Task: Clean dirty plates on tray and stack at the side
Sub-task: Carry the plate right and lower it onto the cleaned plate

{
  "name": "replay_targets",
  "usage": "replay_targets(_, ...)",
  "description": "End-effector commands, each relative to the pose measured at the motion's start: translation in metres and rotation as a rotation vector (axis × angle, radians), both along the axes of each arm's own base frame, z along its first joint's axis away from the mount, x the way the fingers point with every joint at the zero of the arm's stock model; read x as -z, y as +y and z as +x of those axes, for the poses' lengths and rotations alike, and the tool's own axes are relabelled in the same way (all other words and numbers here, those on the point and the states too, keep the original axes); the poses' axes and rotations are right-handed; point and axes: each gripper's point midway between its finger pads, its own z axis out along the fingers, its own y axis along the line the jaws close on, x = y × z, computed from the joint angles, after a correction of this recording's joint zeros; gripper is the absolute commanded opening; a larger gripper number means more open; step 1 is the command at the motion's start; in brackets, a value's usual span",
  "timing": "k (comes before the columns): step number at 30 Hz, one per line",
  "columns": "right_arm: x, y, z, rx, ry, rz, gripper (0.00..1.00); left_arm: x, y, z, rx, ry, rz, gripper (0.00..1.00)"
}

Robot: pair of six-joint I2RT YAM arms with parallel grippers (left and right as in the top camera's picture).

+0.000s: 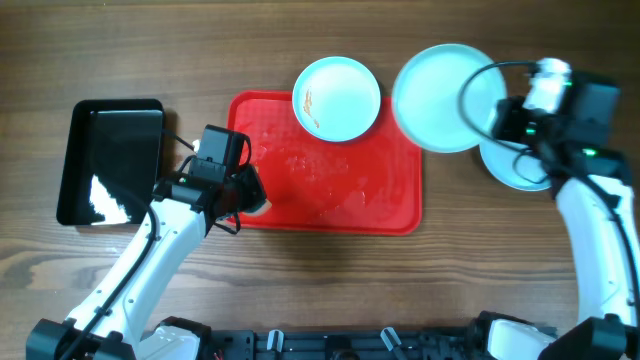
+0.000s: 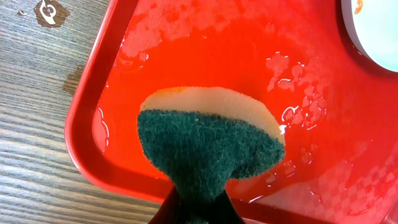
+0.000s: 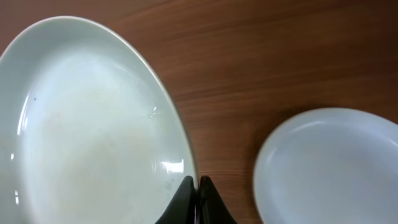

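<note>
Overhead, my left gripper [image 2: 198, 210] pinches a sponge [image 2: 208, 140] over the wet red tray's [image 1: 390, 195] near-left corner. My right gripper [image 3: 199, 200] is clamped on one plate's [image 1: 440, 85] rim just right of the tray, beside another plate [image 1: 515, 168] on the table [image 1: 200, 40]. A smeared plate [image 1: 337, 97] sits at the tray's far edge

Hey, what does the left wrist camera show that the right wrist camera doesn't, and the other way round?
Only the left wrist view: a green-and-yellow sponge pinched by the left fingers over the wet red tray, plus the edge of an orange-smeared plate. Only the right wrist view: the right fingers shut on the rim of a clean-looking plate, and another plate lying on the table beside it. Both: wooden table and shut fingers at the bottom edge.
</note>
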Motion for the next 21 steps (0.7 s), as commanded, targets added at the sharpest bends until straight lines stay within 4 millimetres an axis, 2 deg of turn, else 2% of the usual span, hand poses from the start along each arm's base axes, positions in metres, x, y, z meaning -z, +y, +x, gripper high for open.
replay_targets(1,0.023,-0.046,-0.009,0.134,0.051,0.107,0.04,0.001,-0.003,-0.001,0.005,0.004,-0.015,0.04)
replay_targets(8,0.081,-0.112,-0.024,0.408,0.171,0.264,0.04,0.001,-0.003,-0.001,0.003,0.005,-0.016,0.04)
replay_targets(12,0.104,-0.138,-0.038,0.514,0.221,0.321,0.04,0.001,-0.003,-0.001,0.003,0.005,-0.016,0.04)
replay_targets(16,0.117,-0.158,-0.052,0.577,0.247,0.339,0.04,0.001,-0.003,0.0,0.003,0.0,-0.017,0.04)
replay_targets(21,0.119,-0.165,-0.058,0.583,0.253,0.333,0.04,-0.001,-0.009,0.003,0.012,-0.014,-0.045,0.04)
